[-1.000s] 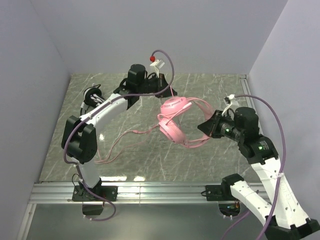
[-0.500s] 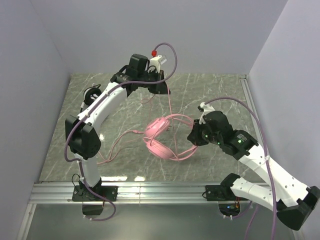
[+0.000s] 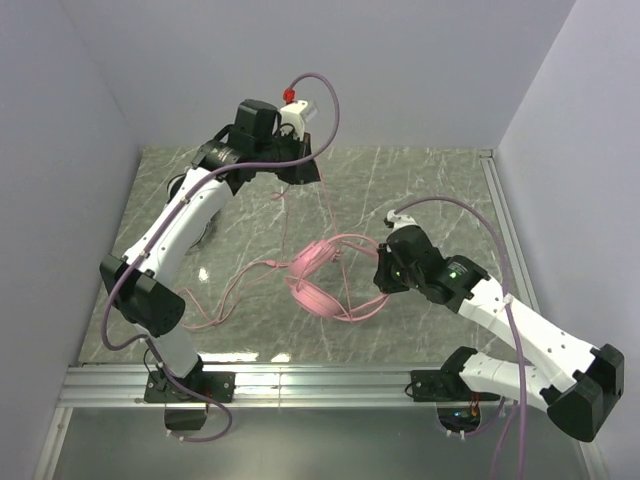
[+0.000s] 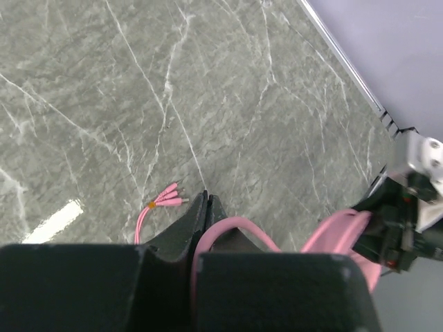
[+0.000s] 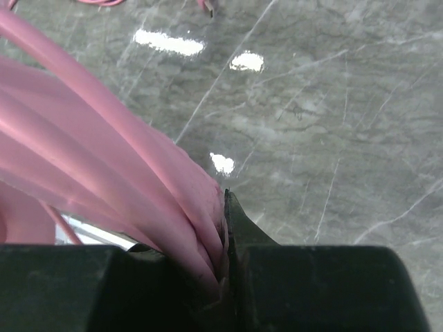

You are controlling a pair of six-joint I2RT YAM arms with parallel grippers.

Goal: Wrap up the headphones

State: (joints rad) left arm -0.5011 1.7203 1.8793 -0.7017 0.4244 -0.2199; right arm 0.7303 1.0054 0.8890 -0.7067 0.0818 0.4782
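Note:
The pink headphones lie mid-table, with their pink cable looping off to the left. My right gripper is shut on the pink headband and the cable strands lying against it, close above the table. My left gripper is raised at the back and shut on a stretch of the pink cable, which hangs down to the headset. In the left wrist view the cable's plug end lies on the marble below. The black-and-white headset is hidden behind the left arm.
The grey marble tabletop is walled at the back and on both sides. A metal rail runs along the near edge by the arm bases. Pink cable loops spread over the left-centre of the table.
The pink headphones came down from mid-air to the table. My right gripper dropped and moved left with them. My left gripper moved left and back, drawing the cable up.

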